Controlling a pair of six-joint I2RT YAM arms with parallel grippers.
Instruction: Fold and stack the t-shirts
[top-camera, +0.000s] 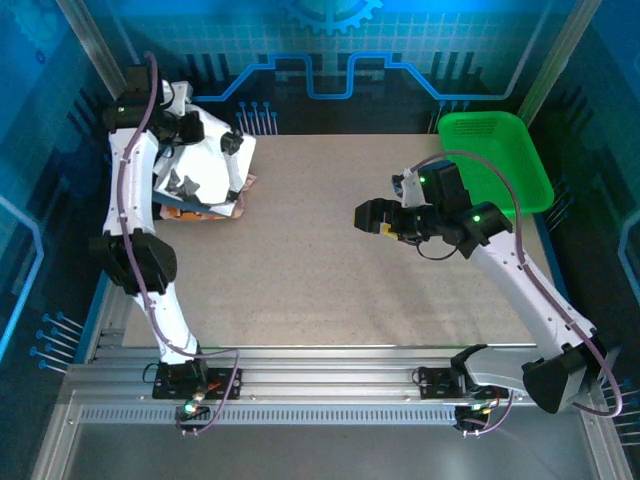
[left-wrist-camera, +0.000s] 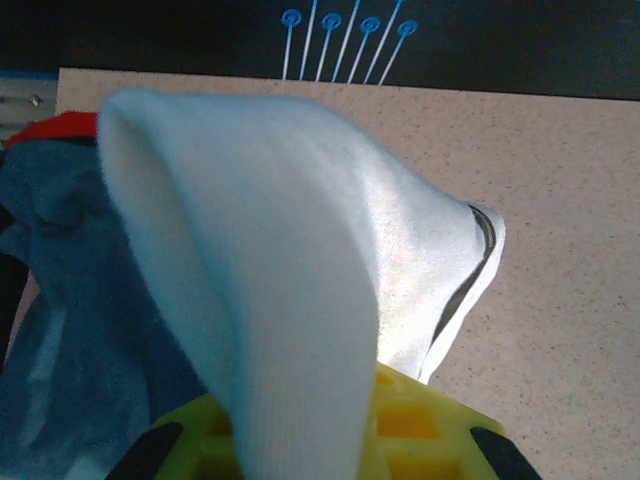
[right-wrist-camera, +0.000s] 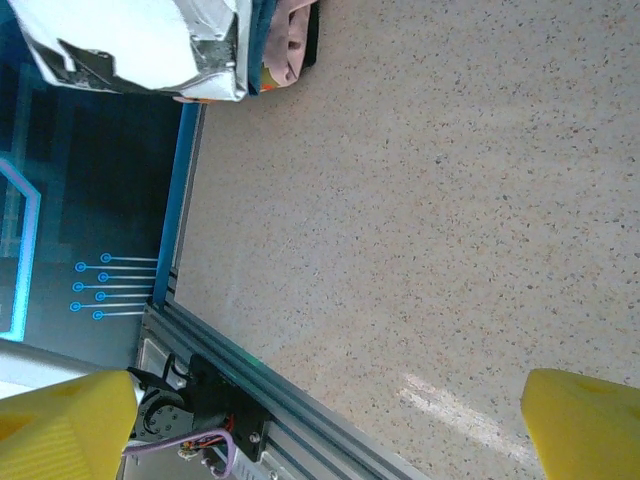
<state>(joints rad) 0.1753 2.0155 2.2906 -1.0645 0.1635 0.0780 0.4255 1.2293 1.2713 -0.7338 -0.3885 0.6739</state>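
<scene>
Speckled tabletop (top-camera: 330, 270): at the far-left corner the left gripper (top-camera: 231, 142) pinches the white t-shirt (left-wrist-camera: 300, 250) above the folded stack (left-wrist-camera: 70, 300), apparently to lay it there; the right gripper (top-camera: 368, 215) hovers wide open.

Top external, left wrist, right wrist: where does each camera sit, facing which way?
Top external: above and behind, looking down on the table; left arm and right arm show.
Left wrist: on the left arm, facing the far edge; left claw holds the white t-shirt.
Right wrist: on the right arm, facing the table's left side; open right claw shows.
Shared: all show the white t-shirt.
</scene>
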